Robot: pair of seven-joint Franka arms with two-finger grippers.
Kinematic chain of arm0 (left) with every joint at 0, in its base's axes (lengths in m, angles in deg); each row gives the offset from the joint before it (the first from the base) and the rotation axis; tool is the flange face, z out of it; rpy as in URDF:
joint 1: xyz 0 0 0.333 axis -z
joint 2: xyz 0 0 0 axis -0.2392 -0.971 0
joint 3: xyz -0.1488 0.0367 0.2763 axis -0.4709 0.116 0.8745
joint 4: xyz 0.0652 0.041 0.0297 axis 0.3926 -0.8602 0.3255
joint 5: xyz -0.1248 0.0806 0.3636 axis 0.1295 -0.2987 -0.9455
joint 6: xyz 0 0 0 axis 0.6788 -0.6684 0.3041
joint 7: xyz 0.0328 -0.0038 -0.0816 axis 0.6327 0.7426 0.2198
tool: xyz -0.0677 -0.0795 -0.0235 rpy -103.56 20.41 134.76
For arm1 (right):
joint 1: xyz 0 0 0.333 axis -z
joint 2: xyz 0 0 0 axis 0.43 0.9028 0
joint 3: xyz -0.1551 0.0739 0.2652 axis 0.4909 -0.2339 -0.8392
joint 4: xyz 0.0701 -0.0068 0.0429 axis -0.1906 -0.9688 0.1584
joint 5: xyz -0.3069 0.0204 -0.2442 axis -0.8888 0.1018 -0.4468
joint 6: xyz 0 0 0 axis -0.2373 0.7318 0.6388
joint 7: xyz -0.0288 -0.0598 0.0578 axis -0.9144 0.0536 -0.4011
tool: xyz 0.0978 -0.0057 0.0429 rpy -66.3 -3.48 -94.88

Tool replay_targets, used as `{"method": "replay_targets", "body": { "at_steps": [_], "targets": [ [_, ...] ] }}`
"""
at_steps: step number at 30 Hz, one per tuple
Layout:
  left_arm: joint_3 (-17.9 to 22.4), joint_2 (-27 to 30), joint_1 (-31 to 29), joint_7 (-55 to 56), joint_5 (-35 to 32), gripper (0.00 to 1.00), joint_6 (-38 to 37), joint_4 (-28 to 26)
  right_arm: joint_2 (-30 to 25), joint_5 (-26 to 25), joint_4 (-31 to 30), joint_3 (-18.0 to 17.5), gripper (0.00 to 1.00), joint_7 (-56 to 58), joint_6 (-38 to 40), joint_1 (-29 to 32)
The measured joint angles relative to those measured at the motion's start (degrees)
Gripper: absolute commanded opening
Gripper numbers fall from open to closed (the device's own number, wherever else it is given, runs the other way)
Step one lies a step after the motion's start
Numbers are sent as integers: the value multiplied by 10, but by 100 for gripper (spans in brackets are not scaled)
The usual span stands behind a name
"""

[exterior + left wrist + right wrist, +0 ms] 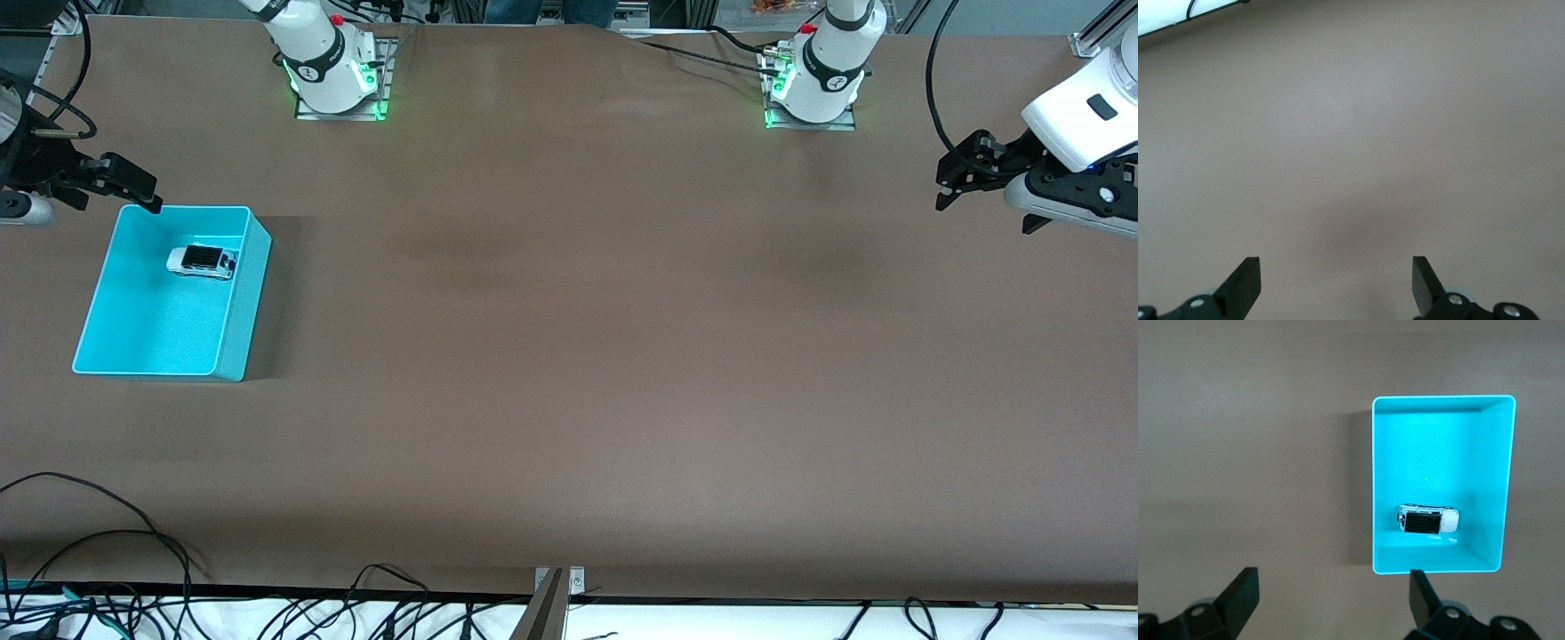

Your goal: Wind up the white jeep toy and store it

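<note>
Front view: white jeep toy (202, 260), boxy with black roof panel and dark wheels, lies in the turquoise bin (240, 307) toward the robots' bases, long axis 3-to-9 o'clock. Right gripper (133, 188) hangs released above the bin's corner; left gripper (956, 178) waits released.

Left wrist view: bare table (1351, 133), fingers (1245, 283) spread.

Right wrist view: the jeep's front cannot be told.

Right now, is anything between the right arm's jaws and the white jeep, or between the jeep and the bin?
Nothing visible. The white jeep toy already lies inside the turquoise bin, in the part farther from the front camera. The right gripper hangs open over the bin's corner; only open air and the rim separate them. The left gripper waits open over bare table.
</note>
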Motion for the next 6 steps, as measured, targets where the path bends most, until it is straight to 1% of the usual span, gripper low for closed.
{"method": "replay_targets", "body": {
  "at_steps": [6],
  "targets": [
    [0,0,0,2,0,100,0,0,0,0,0,0,100,0,0,0]
  ]
}}
